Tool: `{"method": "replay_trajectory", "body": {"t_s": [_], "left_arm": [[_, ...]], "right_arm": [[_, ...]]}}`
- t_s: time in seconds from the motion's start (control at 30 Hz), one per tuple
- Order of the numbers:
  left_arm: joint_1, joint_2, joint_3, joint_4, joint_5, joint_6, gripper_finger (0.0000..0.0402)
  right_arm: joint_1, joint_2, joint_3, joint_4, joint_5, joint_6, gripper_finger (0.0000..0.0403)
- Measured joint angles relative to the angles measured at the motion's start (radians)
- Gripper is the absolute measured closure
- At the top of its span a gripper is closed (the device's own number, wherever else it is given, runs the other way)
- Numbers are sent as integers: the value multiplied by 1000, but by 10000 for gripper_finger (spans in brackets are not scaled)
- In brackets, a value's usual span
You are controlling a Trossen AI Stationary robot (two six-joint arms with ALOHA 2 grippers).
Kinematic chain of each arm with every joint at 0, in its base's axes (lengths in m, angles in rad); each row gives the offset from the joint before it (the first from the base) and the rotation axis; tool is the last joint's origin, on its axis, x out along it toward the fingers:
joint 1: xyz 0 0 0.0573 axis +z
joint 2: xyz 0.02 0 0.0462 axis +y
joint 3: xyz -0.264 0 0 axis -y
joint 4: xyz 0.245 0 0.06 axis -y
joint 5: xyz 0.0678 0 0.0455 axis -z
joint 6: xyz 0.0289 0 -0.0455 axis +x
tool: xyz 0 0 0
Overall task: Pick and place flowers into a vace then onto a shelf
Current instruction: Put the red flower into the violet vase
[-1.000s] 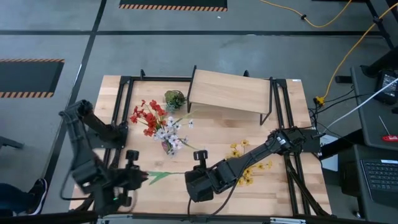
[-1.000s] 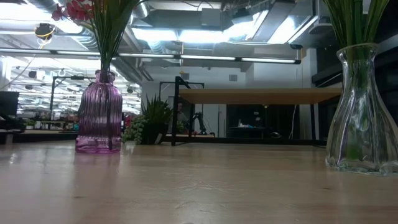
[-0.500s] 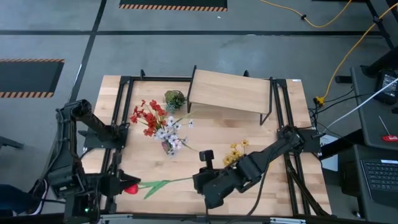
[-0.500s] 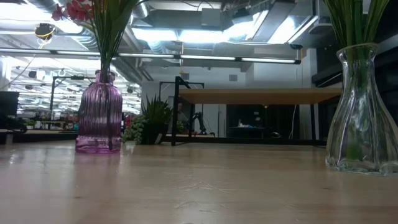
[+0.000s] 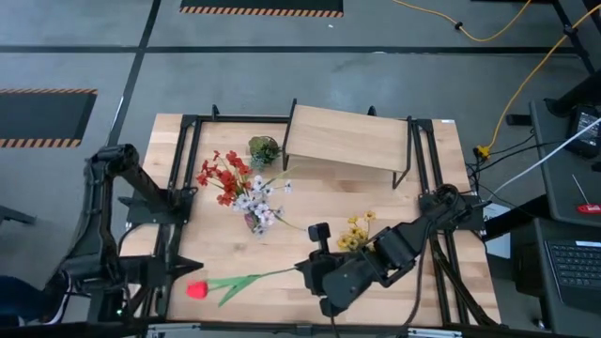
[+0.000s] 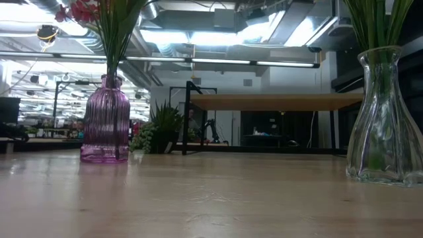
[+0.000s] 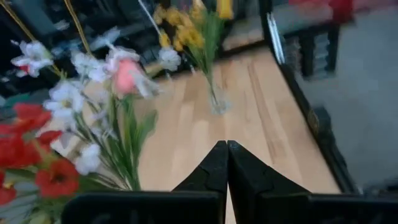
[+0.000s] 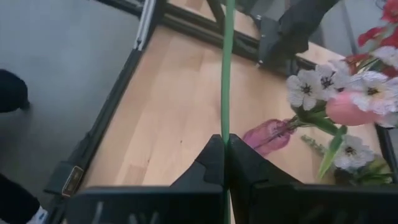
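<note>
A red tulip flower (image 5: 195, 291) with a long green stem (image 5: 254, 277) juts toward the table's left from my right gripper (image 5: 302, 272), which is shut on it near the table's front edge. My left gripper (image 7: 227, 144) is shut on nothing at the table's near left corner, left of the bud. A purple vase (image 5: 252, 221) stands mid-table holding red and white flowers (image 5: 235, 183). A clear vase (image 5: 362, 230) holds yellow flowers. The light-wood shelf (image 5: 347, 136) stands at the far side on black legs. My right gripper pinches the tulip's green stem (image 8: 226, 127) between its two fingers, at the end away from the bud. The stem runs straight on from the fingertips toward the table's left, about level over the tabletop, with the red bud at its far end.
A small green potted plant (image 5: 264, 148) sits left of the shelf. Black frame rails (image 5: 183, 178) run along the table's left and right sides. Bare wood lies between the two vases and the front edge.
My left gripper has drawn away from the tulip's bud end toward the table's left near corner, so the red bud now shows. My right gripper has risen with the stem and shifted a little toward the table's right. The tulip still points left.
</note>
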Motion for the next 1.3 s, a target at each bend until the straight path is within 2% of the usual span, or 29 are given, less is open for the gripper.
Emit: {"method": "replay_trajectory", "body": {"t_s": [0.07, 0.2, 0.43, 0.53, 0.7, 0.93, 1.03, 1.1, 1.2, 1.3], "left_arm": [[-13, -9, -36, 4, -51, -50, 399], [4, -7, -113, 23, -88, -83, 399], [71, -4, -198, 118, -78, -93, 399], [89, -3, -203, 187, -40, -74, 400], [119, -3, -203, 365, 36, 70, 399], [152, -3, -203, 592, 25, 374, 397], [163, -3, -203, 614, 30, 416, 400], [169, -3, -203, 613, 33, 416, 399], [172, -3, -203, 613, 45, 414, 398], [175, -3, -203, 614, 51, 395, 400]], "right_arm": [[13, -3, 0, 6, 26, 4, 403], [34, -8, -1, 24, 97, -15, 403], [15, -35, 0, 50, 128, 4, 403], [0, -33, -1, 59, 127, -10, 403], [-31, -81, -2, 84, 171, -54, 403], [-53, -228, -35, 56, 216, -75, 403], [-52, -301, -187, 114, 264, -42, 403], [-45, -367, -362, 227, 307, -29, 403], [-33, -502, -682, 554, 325, -118, 403], [-21, -675, -974, 989, 254, -278, 403]]}}
